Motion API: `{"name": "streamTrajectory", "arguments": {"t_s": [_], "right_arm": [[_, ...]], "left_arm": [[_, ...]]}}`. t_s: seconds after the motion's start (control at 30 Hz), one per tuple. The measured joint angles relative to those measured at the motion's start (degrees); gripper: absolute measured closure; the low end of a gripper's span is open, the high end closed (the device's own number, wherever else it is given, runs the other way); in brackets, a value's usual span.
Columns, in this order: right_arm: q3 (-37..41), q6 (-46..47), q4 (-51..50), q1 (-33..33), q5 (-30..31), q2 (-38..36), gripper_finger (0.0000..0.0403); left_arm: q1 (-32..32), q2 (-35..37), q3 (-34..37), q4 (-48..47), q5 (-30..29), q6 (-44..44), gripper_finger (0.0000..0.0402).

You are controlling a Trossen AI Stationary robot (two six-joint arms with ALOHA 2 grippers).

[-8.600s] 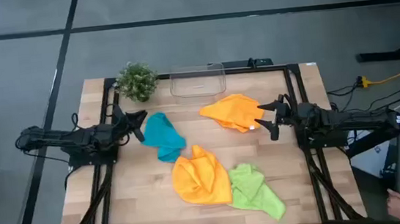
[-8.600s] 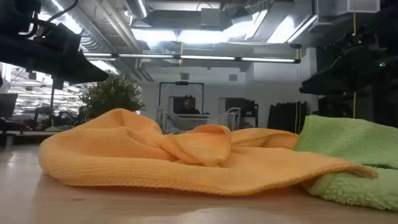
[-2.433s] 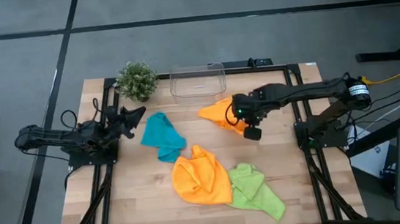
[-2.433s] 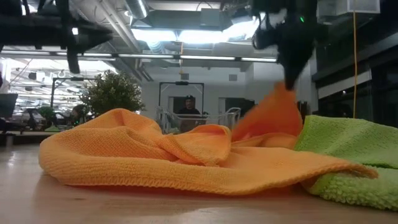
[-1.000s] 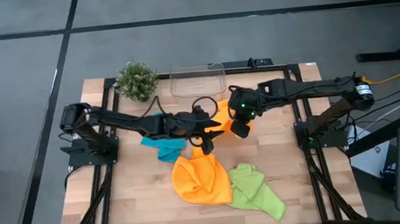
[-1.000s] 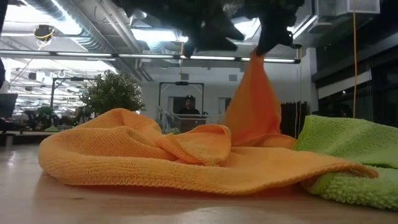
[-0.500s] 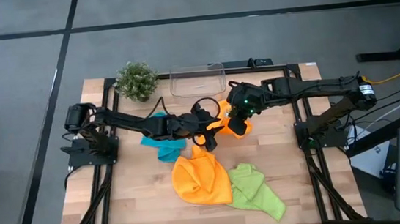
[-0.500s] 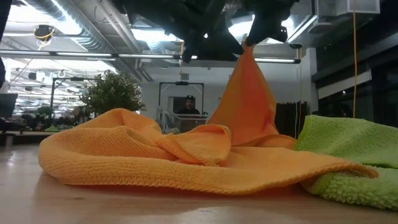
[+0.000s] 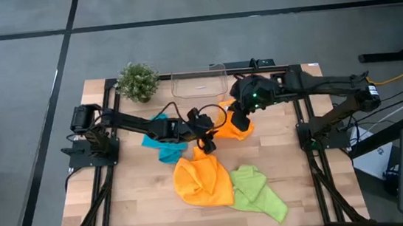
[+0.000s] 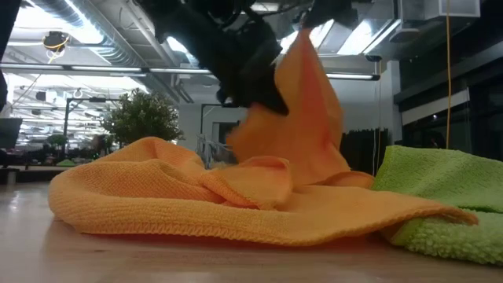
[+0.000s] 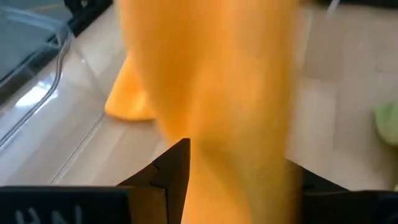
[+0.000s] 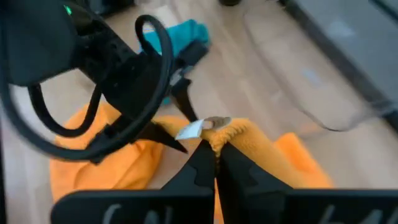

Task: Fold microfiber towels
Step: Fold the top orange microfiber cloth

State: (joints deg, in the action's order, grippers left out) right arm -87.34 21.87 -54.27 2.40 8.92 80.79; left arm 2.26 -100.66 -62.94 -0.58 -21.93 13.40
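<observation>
High view shows us working one orange towel [image 9: 234,125] just in front of the clear plastic tub [image 9: 199,82], lifted off the table [image 9: 121,202] by its top corner. Our right gripper [image 12: 214,163] has its fingers pressed together on that corner, beside a small white tag; our left gripper [image 9: 205,136] reaches in from the potted-plant side with its jaws parted, and the cloth hangs between them without, as far as we can tell, being pinched yet. Held this way the towel's long axis runs close to vertical, its pinched corner pointing up and its lower end bunched on the wood near the tub. We judge the main risk to be the left jaws closing on a fold of fabric rather than a clean edge, which would leave the towel twisted when spread. The two grippers also sit very near each other, so a small misjudged move could knock them together or tug the corner out of the right gripper's hold. The other orange towel [image 9: 202,180], the lime green towel [image 9: 257,191] and the teal towel [image 9: 162,131] lie crumpled farther from the tub, untouched.
</observation>
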Motion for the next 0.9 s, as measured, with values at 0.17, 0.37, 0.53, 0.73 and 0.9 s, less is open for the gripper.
{"name": "streamTrajectory", "arguments": {"t_s": [0.17,0.37,0.53,0.73,0.9], "right_arm": [[-7.3,-0.9,-10.7,-1.2,6.4,0.0,0.0401],[-9.0,0.4,-15.9,-1.6,8.4,0.0,0.0401],[-7.8,0.4,-16.9,-1.6,8.7,0.0,0.0401],[-7.8,-0.1,-16.6,-1.5,9.0,0.0,0.0401],[-7.8,-1.1,-16.7,-1.5,9.1,0.0,0.0401]], "left_arm": [[0.0,0.1,0.0,-5.1,-0.5,1.1,0.0257],[0.2,1.2,0.0,-4.9,-0.5,1.2,0.0257],[0.1,5.1,-0.2,-5.1,0.1,-0.1,0.0257],[-0.2,5.4,-0.2,-10.6,5.1,-2.1,0.0265],[-0.7,5.2,-0.2,-10.6,4.0,-2.0,0.0268]]}}
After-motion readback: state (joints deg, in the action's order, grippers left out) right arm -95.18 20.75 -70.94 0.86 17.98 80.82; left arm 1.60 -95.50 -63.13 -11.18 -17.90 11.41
